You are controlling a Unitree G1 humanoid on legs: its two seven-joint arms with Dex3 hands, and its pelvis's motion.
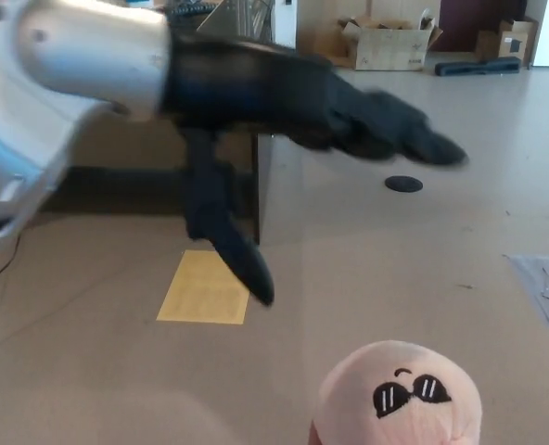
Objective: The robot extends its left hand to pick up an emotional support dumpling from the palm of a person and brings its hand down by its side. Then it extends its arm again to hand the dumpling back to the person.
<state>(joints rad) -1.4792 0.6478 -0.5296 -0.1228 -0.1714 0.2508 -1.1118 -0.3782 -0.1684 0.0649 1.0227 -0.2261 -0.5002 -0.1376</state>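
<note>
The left hand (256, 102) reaches in from the upper left on a silver forearm, spread wide and holding nothing. Its two thick fingers (414, 134) stretch out toward the right, blurred, so their exact outline is hard to make out, while the thumb (233, 246) hangs down and away from them, its tip over the edge of the yellow sheet (200, 292) on the floor. No part of the hand touches anything.

The dumpling (400, 394) sits at the bottom edge, below and to the right of the thumb and well apart from it. It is a round, soft, pale pink plush with a small face stitched in black: dark sunglasses with white glints and a little curl above them. Its lower part is cut off by the frame, with only a sliver of what carries it showing at its lower left.

Beyond the hand stands a wooden table (145, 158); just below the fingers a black disc (402, 184) lies on the floor.
</note>
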